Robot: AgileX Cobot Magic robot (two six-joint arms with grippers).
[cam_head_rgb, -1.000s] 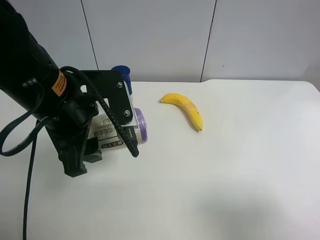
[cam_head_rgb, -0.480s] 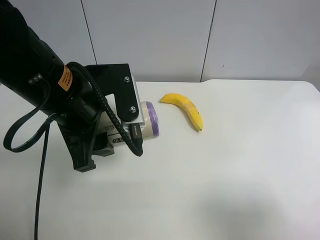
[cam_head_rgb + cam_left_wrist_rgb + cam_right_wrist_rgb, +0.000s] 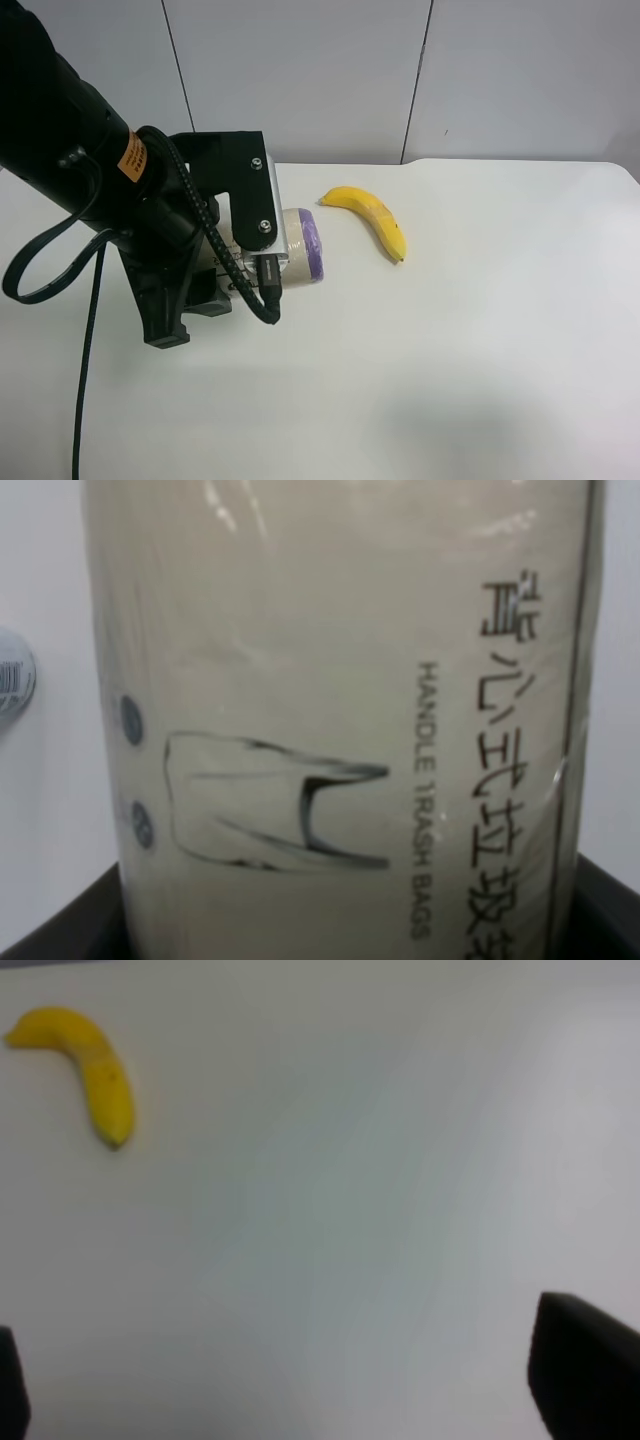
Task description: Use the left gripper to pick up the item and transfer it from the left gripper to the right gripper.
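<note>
The item (image 3: pixel 303 245), a fat roll with a purple end and a cream label, sits between the broad black plates of my left gripper (image 3: pixel 255 255), on the arm at the exterior high view's left. The gripper is shut on it and holds it well above the white table. In the left wrist view the item's label (image 3: pixel 330 710) fills the frame, with the left gripper (image 3: pixel 330 925) at its sides. My right gripper (image 3: pixel 295 1385) is open and empty over bare table, with only its dark fingertips (image 3: pixel 585 1370) showing. It is out of the exterior high view.
A yellow banana (image 3: pixel 372 215) lies on the table to the right of the item and also shows in the right wrist view (image 3: pixel 95 1075). The table's back edge meets a grey wall (image 3: pixel 330 70). The blue-capped bottle is hidden behind the left arm.
The left gripper has carried the item to the exterior high view's right, toward the banana, and now covers the blue bottle cap. The banana has not moved.
</note>
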